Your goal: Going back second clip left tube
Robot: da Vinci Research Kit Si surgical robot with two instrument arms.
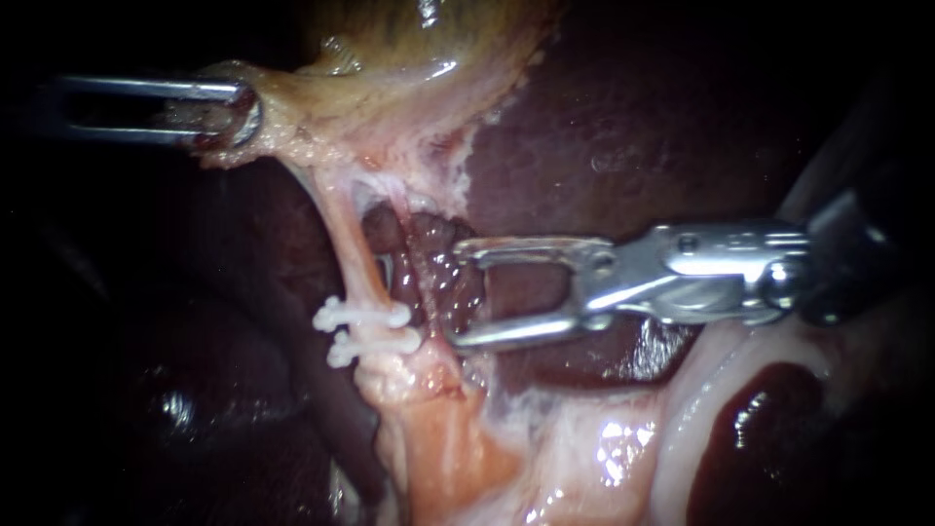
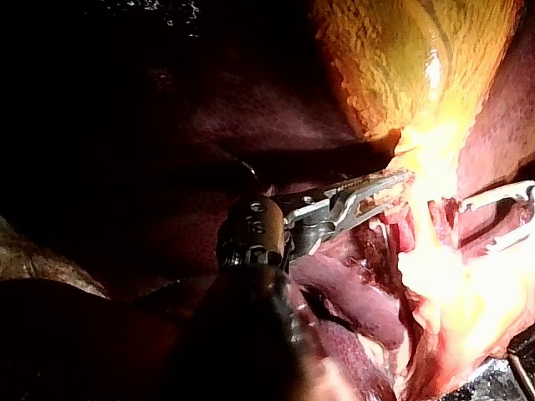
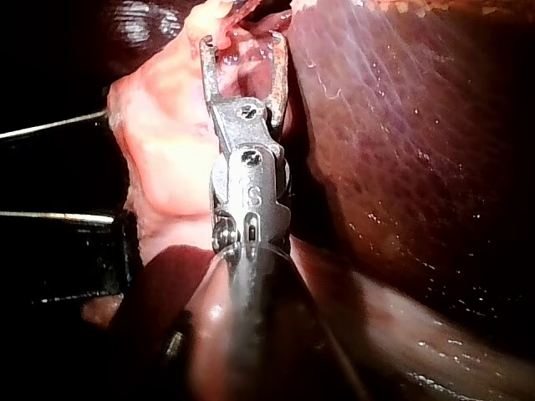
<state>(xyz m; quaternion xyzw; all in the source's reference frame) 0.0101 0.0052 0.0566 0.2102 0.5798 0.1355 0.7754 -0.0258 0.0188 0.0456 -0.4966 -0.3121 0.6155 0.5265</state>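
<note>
dark glossy liver point(image 1: 623, 127) lay behind. upper left, the left instrument point(image 1: 239, 109) clamped the ragged edge of the gallbladder point(image 1: 390, 39); mid-frame, the right instrument point(image 1: 456, 294) gaped empty beside two white clips point(image 1: 362, 317) on the thin left tube point(image 1: 349, 248).

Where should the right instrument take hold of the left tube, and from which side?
Probably the left tube on its bare stretch above the two clips, coming from the endoscope view's right: it runs near upright and taut there, and the right instrument, jaws open, faces it crosswise.
</note>
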